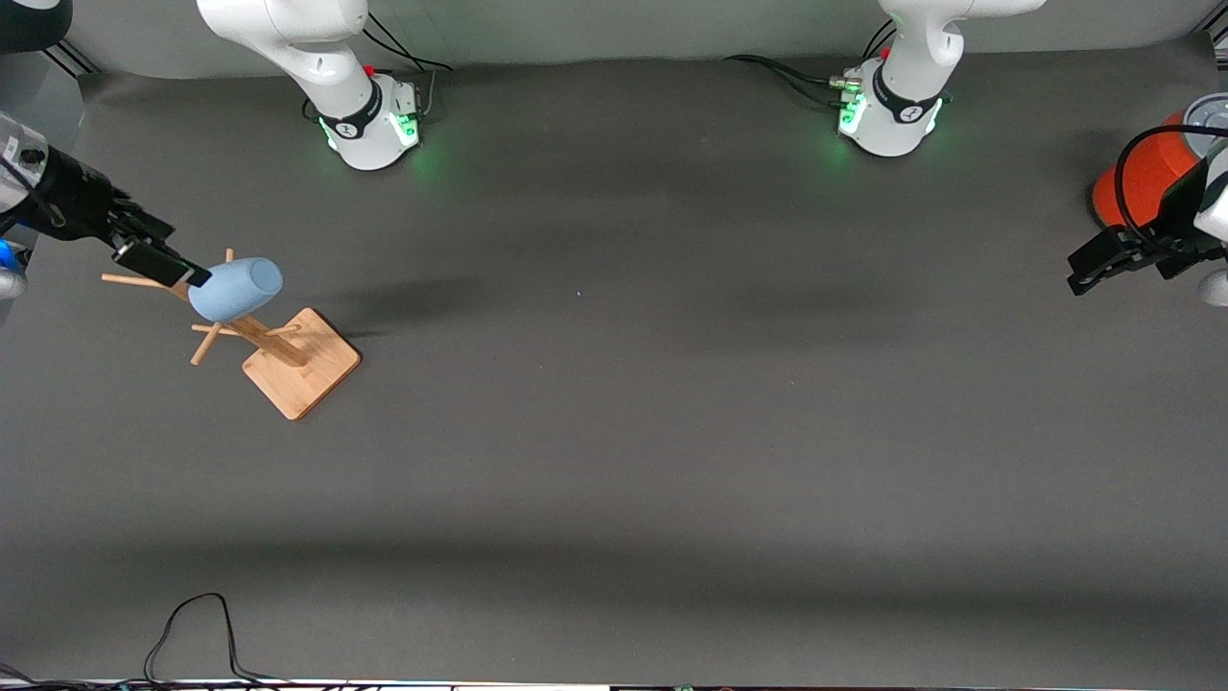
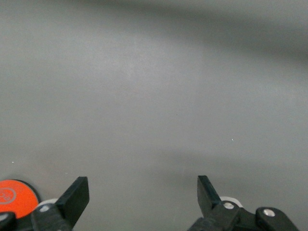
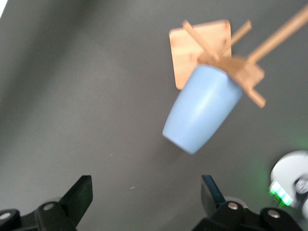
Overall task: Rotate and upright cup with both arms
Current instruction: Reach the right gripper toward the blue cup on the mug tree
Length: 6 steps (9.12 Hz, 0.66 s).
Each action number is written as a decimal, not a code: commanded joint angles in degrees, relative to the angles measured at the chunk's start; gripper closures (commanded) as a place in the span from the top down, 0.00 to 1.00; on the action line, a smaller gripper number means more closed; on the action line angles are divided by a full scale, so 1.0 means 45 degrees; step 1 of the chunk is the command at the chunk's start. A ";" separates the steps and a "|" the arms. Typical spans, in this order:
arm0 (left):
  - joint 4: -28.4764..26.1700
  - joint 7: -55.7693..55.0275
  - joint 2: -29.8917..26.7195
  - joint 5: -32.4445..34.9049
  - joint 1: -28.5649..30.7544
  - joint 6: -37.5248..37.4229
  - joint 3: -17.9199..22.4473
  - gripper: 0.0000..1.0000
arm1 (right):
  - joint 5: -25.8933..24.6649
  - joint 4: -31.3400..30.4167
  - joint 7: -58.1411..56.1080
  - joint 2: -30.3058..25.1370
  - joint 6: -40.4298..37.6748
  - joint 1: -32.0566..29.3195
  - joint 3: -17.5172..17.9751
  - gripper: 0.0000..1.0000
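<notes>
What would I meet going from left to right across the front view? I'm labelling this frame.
Right pincer → cup → wooden rack's base → bare mat → left pincer → orange can.

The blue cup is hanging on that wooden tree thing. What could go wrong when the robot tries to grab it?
The cup hangs tilted on a peg of the wooden rack. The open right gripper is close beside it, and a bump could knock it off or tip the rack. The open left gripper waits high over the table, clear of the orange can.

Dark grey matte tabletop (image 1: pixel 614 432) — soft shadow bands, black cable (image 1: pixel 192 633) at the near edge
</notes>
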 commanded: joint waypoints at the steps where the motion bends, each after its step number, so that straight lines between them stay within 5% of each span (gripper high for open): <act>1: -0.0431 -0.0103 -0.0399 -0.0360 0.0023 0.0424 0.0023 1.00 | 0.0931 -0.0834 0.2377 -0.0107 0.0064 -0.0126 -0.0410 1.00; 4: -0.0470 -0.0103 -0.0399 -0.0362 0.0023 0.0404 0.0023 1.00 | 0.1557 -0.2339 0.2700 -0.0401 0.0455 -0.0263 -0.2144 1.00; 6: -0.0470 -0.0103 -0.0380 -0.0362 0.0023 0.0404 0.0043 1.00 | 0.1791 -0.3120 0.2524 -0.0499 0.1095 -0.0263 -0.2579 1.00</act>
